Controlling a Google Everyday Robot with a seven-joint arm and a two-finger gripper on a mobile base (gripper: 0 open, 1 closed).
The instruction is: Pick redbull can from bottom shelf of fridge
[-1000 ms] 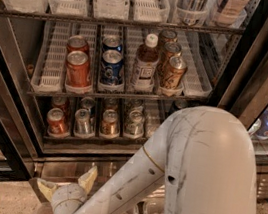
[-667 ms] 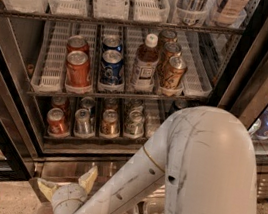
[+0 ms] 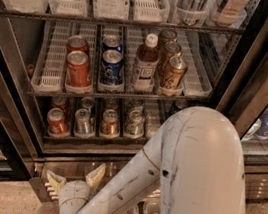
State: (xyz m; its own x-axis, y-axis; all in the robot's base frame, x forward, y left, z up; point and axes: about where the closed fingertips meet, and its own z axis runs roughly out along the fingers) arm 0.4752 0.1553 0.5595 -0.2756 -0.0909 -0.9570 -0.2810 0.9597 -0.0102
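Alignment counts most: the pincer (image 3: pixel 74 183), spread open low below the orange-red can (image 3: pixel 57 122), should rise and enter squarely on the redbull can (image 3: pixel 83 121), which stands just beside that orange-red can on the bottom shelf (image 3: pixel 93 142) of the fridge (image 3: pixel 242 96), without nudging neighbours.

No lettering, brand or number can be read on the drinks (image 3: pixel 112 68) in the fridge (image 3: pixel 238 70) or on the gripper (image 3: pixel 74 180), low before its base, jaws apart.
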